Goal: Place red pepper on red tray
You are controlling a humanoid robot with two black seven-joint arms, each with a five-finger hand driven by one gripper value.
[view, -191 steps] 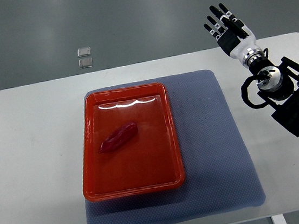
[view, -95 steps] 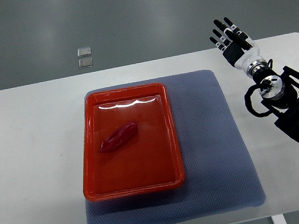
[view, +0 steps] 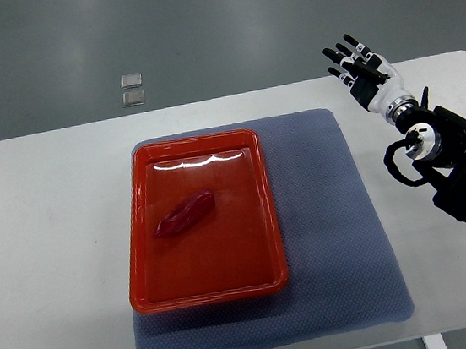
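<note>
Your right hand (view: 360,71) has lowered over the table's far right corner, fingers spread and holding nothing. The red pepper (view: 185,213) lies inside the red tray (view: 210,295). The job looks done.

A white table (view: 55,247) stands on a grey floor (view: 199,34).

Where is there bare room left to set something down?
Free: white table left of the tray, grey mat right of it, and tray floor around the pepper. Crowded: the far right corner, under the right hand.
</note>
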